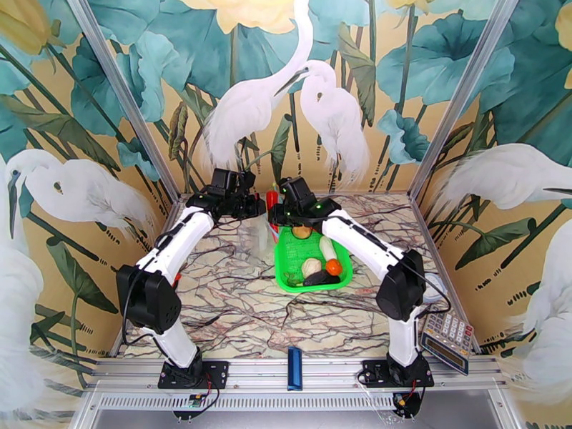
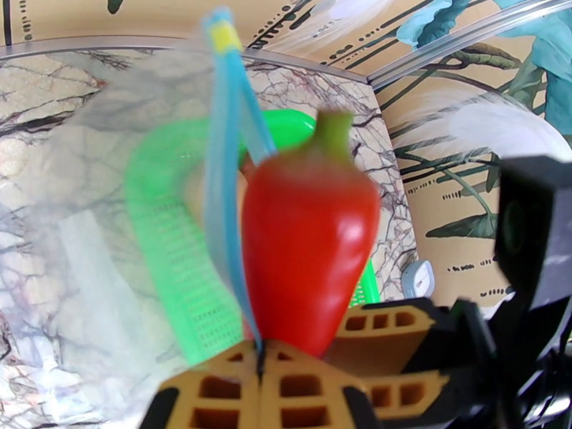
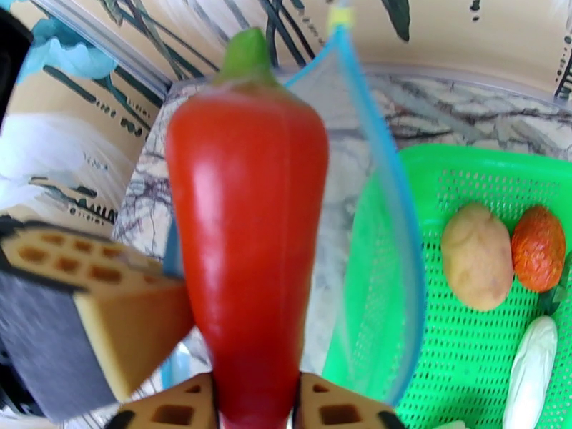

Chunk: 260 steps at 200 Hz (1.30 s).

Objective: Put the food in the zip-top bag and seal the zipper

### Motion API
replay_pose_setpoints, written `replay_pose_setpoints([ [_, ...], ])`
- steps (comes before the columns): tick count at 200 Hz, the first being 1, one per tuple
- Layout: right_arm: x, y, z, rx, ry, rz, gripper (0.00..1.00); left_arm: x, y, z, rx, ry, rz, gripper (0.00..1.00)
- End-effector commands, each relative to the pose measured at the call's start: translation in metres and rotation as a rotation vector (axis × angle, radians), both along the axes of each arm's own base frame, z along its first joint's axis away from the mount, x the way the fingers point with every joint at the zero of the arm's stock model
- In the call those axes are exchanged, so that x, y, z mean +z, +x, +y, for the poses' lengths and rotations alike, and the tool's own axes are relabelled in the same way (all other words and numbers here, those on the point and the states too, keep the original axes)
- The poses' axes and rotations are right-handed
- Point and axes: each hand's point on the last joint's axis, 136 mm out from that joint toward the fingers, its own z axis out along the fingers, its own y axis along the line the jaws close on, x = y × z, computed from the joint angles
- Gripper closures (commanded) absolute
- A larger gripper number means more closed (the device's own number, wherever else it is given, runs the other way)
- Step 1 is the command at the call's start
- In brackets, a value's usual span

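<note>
My right gripper is shut on the lower end of the red chili, which stands green stem up. My left gripper is shut on the light-blue zipper of the clear zip-top bag, holding its mouth up beside the chili. In the right wrist view the zipper loops around the chili's right side. From above, both grippers meet at the basket's far left corner. The potato, radish, garlic, tomato and eggplant lie in the basket.
The bright green mesh basket sits right of centre on the marbled table. A dark-blue bar lies at the near edge between the arm bases. A calculator rests at the near right. Painted walls close in the back and sides.
</note>
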Motion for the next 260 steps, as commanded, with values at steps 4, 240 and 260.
replay_pose_setpoints([
  [4, 0.014, -0.013, 0.011, 0.076, 0.017, 0.002, 0.58, 0.024, -0.001, 0.003, 0.011, -0.019, -0.076, 1.00],
  [240, -0.081, -0.094, -0.183, -0.086, -0.576, 0.342, 0.43, -0.021, -0.043, 0.030, -0.025, 0.185, 0.038, 1.00],
  [260, -0.091, -0.099, -0.197, -0.100, -0.650, 0.358, 0.43, -0.021, -0.042, 0.029, -0.029, 0.179, 0.035, 1.00],
])
